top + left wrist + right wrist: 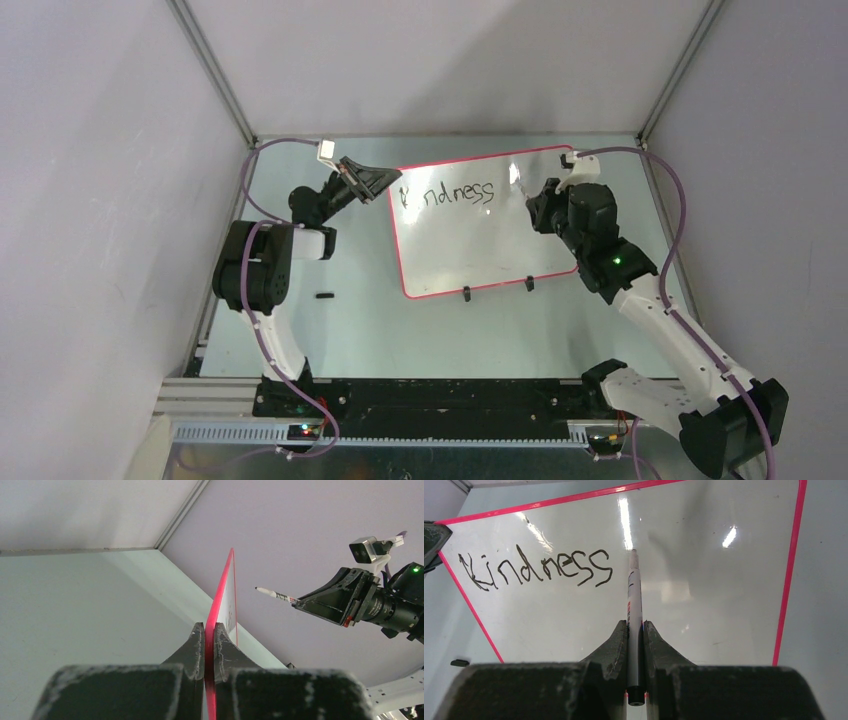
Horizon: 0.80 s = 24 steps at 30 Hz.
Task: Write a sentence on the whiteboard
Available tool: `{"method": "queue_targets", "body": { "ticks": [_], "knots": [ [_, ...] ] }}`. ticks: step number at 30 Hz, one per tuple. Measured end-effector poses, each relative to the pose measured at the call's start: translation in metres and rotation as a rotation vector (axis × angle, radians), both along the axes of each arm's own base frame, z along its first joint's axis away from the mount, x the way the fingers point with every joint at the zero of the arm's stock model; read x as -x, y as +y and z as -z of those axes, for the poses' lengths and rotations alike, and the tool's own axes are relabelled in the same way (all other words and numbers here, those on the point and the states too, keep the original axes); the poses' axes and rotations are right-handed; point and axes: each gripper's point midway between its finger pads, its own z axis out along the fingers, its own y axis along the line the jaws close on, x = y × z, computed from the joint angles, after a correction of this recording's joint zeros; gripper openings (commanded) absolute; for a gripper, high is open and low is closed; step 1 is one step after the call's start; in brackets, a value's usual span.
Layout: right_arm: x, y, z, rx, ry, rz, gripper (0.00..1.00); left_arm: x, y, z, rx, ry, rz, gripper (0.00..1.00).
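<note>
At the table's [380, 330] far middle, whiteboard [470, 250] stands, left gripper [210, 630] clamped on its left rim. Sentence [536, 567] reads only "Kindness". Right gripper [635, 627] pinches a marker [634, 585], tip just off the whiteboard, right of the last s. Early stage, more words likely left.

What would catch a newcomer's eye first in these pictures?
The whiteboard with its bright pink rim stands out in the middle of the table, with the word Kindness in black across its upper left. The right gripper holds a marker aimed just past that word, while the left gripper pinches the board's left edge.
</note>
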Motion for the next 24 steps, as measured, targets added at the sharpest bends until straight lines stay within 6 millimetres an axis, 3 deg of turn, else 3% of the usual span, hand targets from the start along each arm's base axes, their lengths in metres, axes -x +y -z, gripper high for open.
{"method": "queue_targets", "body": {
  "ticks": [24],
  "knots": [
    [0.0023, 0.0061, 0.0002, -0.014, 0.006, -0.028, 0.0, 0.0002, 0.0004, 0.0006, 0.001, 0.002, -0.003, 0.0]
  ]
}}
